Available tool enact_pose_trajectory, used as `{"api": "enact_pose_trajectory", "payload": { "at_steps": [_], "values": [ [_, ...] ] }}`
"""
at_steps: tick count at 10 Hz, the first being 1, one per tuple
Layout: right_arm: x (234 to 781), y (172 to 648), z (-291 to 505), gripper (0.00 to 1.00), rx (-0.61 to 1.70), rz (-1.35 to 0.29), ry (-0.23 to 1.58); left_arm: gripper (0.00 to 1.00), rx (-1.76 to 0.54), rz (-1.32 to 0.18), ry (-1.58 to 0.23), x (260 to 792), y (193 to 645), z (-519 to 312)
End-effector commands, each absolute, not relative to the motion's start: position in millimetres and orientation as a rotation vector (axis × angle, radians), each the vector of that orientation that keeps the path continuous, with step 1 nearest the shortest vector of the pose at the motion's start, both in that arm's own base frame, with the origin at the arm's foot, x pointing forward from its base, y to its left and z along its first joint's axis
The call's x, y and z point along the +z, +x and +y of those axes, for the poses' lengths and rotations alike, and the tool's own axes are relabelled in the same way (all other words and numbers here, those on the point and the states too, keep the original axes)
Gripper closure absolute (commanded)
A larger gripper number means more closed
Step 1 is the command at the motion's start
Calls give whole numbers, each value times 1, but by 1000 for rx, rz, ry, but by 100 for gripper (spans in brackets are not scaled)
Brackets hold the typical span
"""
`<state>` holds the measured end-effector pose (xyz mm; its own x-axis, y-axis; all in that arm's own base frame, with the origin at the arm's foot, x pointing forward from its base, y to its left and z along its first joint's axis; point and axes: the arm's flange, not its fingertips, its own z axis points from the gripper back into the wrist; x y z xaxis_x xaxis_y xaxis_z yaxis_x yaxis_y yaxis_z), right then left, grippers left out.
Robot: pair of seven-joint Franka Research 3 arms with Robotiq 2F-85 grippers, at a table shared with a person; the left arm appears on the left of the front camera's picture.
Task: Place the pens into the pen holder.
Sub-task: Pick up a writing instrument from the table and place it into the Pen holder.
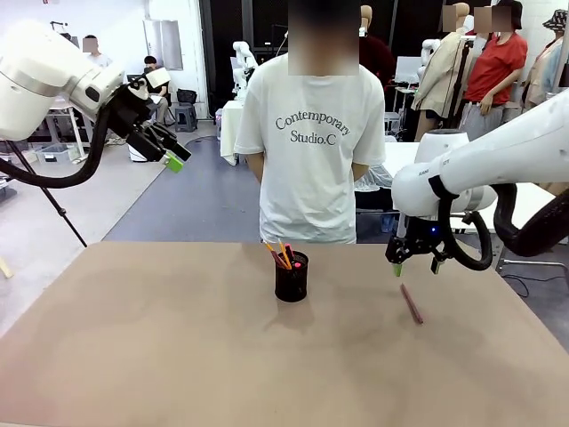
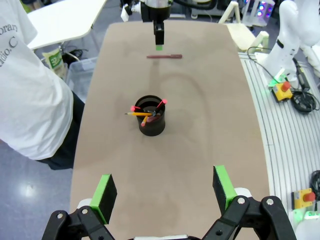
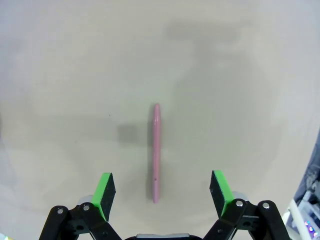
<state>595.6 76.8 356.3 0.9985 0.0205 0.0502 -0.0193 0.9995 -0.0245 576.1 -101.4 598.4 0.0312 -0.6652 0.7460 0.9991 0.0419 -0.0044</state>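
- Loose pen (image 3: 156, 152): reddish-brown, flat on the table (image 1: 133, 338), well right of the pen holder (image 1: 291, 277), which holds several pens.
- Right gripper (image 1: 415, 265): jaws wide, hovering above it. I'd descend straight, pads straddling mid-shaft.
- Left gripper (image 1: 173, 158): wide, empty, parked high.

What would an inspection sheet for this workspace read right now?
Surface: brown table, faint marks.
Job's things: black pen holder upright mid-table, several pens standing in it; loose reddish pen lying flat toward the robot's right, apart from the holder.
Clutter: nothing seen.
Grippers: left gripper raised high, fingers open, empty; right gripper hovering above that pen, fingers open, empty.
Cables: black hoses loop off both arms, clear of the table.
Surroundings: person in white T-shirt at the far edge; other people and tables behind.
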Motion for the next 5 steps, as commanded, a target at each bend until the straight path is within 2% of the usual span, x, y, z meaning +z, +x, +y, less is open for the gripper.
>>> {"api": "enact_pose_trajectory", "payload": {
  "at_steps": [1, 5],
  "values": [
    [345, 608, 87, 0, -33, -51, -69, 0, -1426, -660, -649, 599, 575, -101],
    [319, 610, 90, 0, -164, 28, -71, 0, -1426, -660, -649, 599, 575, -101]
  ]
}}
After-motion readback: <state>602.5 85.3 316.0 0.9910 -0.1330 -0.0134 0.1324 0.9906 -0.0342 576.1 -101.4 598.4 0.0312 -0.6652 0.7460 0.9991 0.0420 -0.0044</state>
